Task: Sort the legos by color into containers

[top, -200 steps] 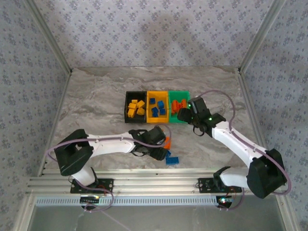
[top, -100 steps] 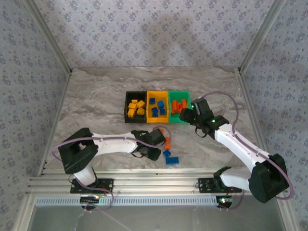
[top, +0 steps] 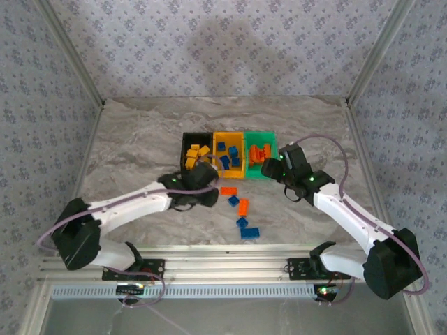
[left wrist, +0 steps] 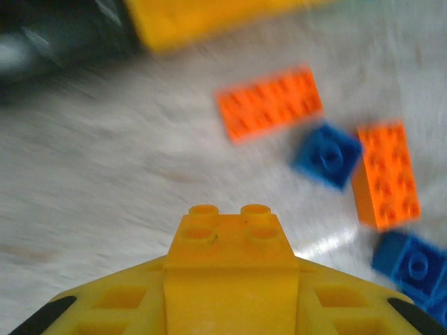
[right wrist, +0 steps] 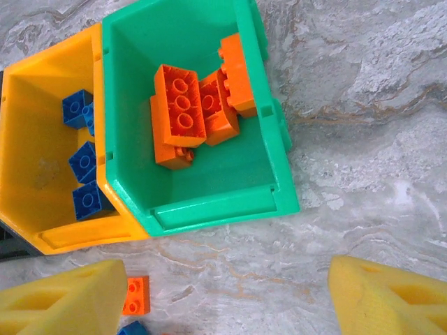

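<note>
Your left gripper [left wrist: 230,286] is clamping 1 yellow brick [left wrist: 230,234], hanging by the black bin's [top: 185,155] near wall. Your right gripper [right wrist: 227,296] is hovering near the green bin [right wrist: 209,209], jaws spread wide, gripping nothing. 2 orange bricks [left wrist: 269,103] and some blue bricks [left wrist: 327,155] are lying loose on the table [top: 140,146].

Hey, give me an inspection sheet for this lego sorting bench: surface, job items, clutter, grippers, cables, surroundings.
Surface: grey marbled table.
Job's things: black bin holds yellow legos, yellow bin blue legos, green bin orange legos; loose orange legos and loose blue legos before the bins.
Clutter: nothing seen.
Grippers: left gripper shut on a yellow lego by the black bin; right gripper open near the green bin.
Cables: purple cables along both arms.
Surroundings: patterned walls, aluminium frame.
</note>
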`<state>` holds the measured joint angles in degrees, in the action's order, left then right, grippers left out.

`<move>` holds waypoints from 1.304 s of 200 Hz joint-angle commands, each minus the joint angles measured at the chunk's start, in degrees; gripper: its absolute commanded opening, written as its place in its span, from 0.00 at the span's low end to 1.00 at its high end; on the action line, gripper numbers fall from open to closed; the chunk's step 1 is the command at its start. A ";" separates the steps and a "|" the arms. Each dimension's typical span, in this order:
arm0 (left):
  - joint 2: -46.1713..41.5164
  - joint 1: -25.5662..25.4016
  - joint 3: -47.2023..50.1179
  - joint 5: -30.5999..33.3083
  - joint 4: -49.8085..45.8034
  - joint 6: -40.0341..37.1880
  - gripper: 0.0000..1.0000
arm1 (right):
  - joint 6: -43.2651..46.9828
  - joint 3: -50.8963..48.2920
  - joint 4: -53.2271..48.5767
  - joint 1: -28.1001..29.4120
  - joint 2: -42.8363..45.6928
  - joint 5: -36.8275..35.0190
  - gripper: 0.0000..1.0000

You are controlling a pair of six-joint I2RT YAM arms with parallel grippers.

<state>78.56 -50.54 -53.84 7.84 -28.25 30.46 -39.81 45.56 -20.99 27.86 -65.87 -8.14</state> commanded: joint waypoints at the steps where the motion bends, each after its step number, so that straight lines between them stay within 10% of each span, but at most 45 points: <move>1: -2.50 5.83 -3.69 3.85 2.26 -1.62 0.36 | -1.56 -1.37 0.38 1.09 0.83 -0.04 0.78; 102: 18.13 19.73 -16.59 7.19 13.39 -0.36 0.36 | -1.59 -3.20 -1.94 4.74 3.10 -0.97 0.78; 148: 22.42 19.77 -19.26 7.08 12.78 -0.33 0.53 | -1.47 -4.39 -1.96 6.70 3.40 1.61 0.78; 226: 4.82 16.15 -11.58 1.62 15.20 2.77 0.99 | -1.92 -5.73 1.41 12.95 -2.12 1.99 0.79; 261: -8.20 11.76 -1.67 1.35 15.83 5.06 1.00 | -1.64 -3.92 0.24 16.68 -7.57 1.26 0.78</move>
<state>77.10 -36.38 -61.28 10.04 -13.04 33.47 -41.17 40.01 -19.73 42.35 -70.43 -6.42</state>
